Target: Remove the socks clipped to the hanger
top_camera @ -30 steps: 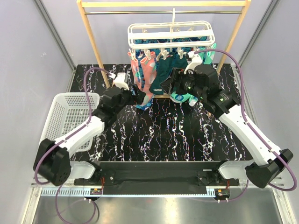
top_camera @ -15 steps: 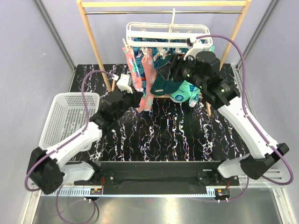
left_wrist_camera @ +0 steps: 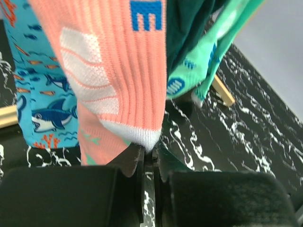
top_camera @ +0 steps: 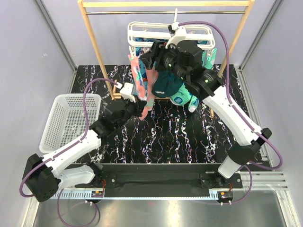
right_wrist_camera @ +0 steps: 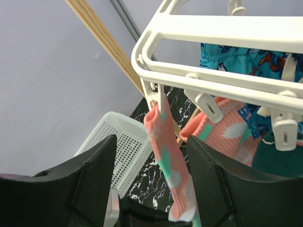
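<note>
A white hanger (top_camera: pixel 135 30) hangs from the wooden rail with several socks clipped under it. The coral-pink sock (left_wrist_camera: pixel 113 75) hangs straight down, and my left gripper (left_wrist_camera: pixel 149 146) is shut on its white toe, well above the table (top_camera: pixel 143 105). A blue shark sock (left_wrist_camera: pixel 42 99), a dark teal sock (left_wrist_camera: pixel 184 28) and a mint-green sock (left_wrist_camera: pixel 213 52) hang beside it. My right gripper (right_wrist_camera: pixel 156 184) is open, raised at the hanger's left end (top_camera: pixel 147 57). Between its fingers (right_wrist_camera: pixel 94 189) hangs the coral sock (right_wrist_camera: pixel 168 161), held by a peg (right_wrist_camera: pixel 154 94) on the hanger (right_wrist_camera: pixel 213 28).
A white mesh basket (top_camera: pixel 66 118) sits at the left of the black marbled table (top_camera: pixel 189 137). The wooden stand's posts (top_camera: pixel 92 38) flank the hanger. The basket (right_wrist_camera: pixel 123 151) and a post (right_wrist_camera: pixel 104 38) also show below the right gripper.
My left gripper moved mainly toward the front and a little up and closed on the coral sock's toe. The right arm rose from the socks to the hanger's left end, staying open.
</note>
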Controlling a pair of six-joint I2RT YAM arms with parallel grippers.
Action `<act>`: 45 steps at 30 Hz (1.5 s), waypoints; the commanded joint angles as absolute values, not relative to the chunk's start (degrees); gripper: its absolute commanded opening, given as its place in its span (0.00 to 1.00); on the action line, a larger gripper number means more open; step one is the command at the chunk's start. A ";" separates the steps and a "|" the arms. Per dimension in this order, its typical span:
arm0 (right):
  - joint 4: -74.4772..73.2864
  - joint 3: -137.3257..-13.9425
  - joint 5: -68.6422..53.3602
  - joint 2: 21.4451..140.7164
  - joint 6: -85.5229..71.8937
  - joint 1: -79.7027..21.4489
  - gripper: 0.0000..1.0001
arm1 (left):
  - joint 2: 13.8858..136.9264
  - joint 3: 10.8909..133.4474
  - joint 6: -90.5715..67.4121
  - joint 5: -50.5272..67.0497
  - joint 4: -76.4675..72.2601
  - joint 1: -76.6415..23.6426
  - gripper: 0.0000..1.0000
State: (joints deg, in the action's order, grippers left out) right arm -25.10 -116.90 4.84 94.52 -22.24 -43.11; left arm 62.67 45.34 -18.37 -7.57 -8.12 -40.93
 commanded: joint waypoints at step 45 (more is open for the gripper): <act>-24.61 -133.86 23.99 108.98 -11.95 -50.80 0.65 | 59.77 43.95 -18.19 -11.95 -10.28 -47.28 0.00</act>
